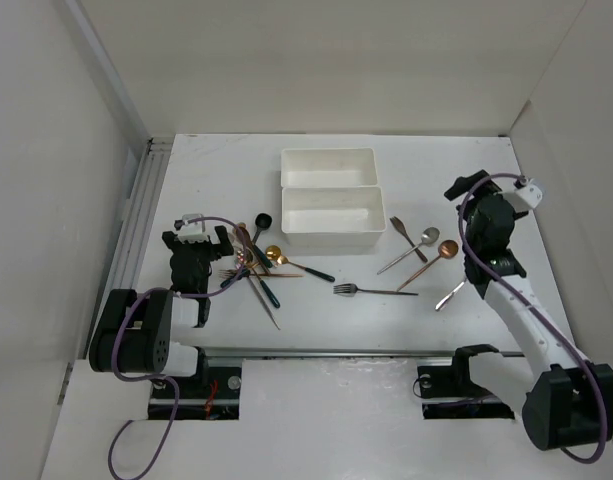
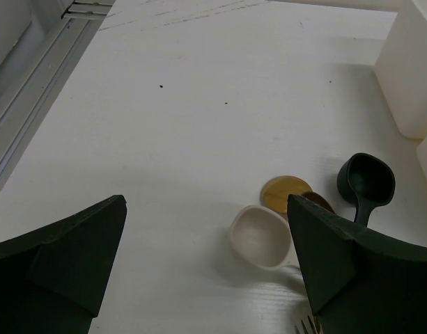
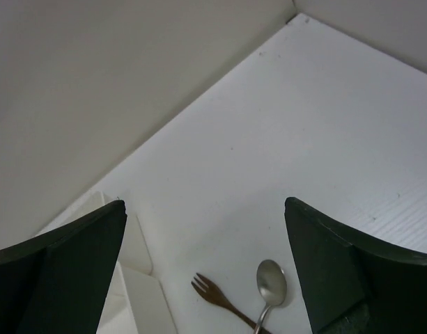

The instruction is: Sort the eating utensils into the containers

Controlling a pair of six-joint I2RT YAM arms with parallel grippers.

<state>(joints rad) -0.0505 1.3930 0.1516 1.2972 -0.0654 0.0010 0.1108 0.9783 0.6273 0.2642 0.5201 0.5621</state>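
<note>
**Left gripper** (image 1: pixel 196 240). Low over the table at the left. Fingers spread wide, nothing between them.

**Right gripper** (image 1: pixel 468 186). Held up off the table toward the back right. It is likewise spread wide and empty.

**Heap of utensils** (image 1: pixel 251 265). Just to the right of the left gripper, with handles crossed over one another. Most run from far-left to near-right. A black spoon (image 2: pixel 366 182), a gold bowl (image 2: pixel 286 193) and a pale bowl (image 2: pixel 262 236) lie ahead and to the right of the left fingers, not between them.

**Right-hand group.** A brown fork (image 1: pixel 399 226), silver spoon (image 1: pixel 426 238) and copper spoon (image 1: pixel 446 250) lie close together between the near tray (image 1: pixel 331 240) and the right arm. The two spoon handles slant toward the near-left. One more silver piece (image 1: pixel 449 295) lies nearer the arm; its kind cannot be told.

**Dark fork** (image 1: pixel 371 291). Alone, lying crosswise in front of the near tray, between the two arms, tines to the left.

**Trays.** The near tray and far tray (image 1: pixel 328 151) touch along their long sides, middle back. Nothing shows inside either.

**Note.** The left arm is much the nearer to the heap. It would likely need a shift rightward and a wrist turn to straddle a single handle. The tangle may drag neighbouring pieces along.

**Room.** Matte white table, a rail (image 1: pixel 141 200) along its left edge, and plain white walls on three sides.
</note>
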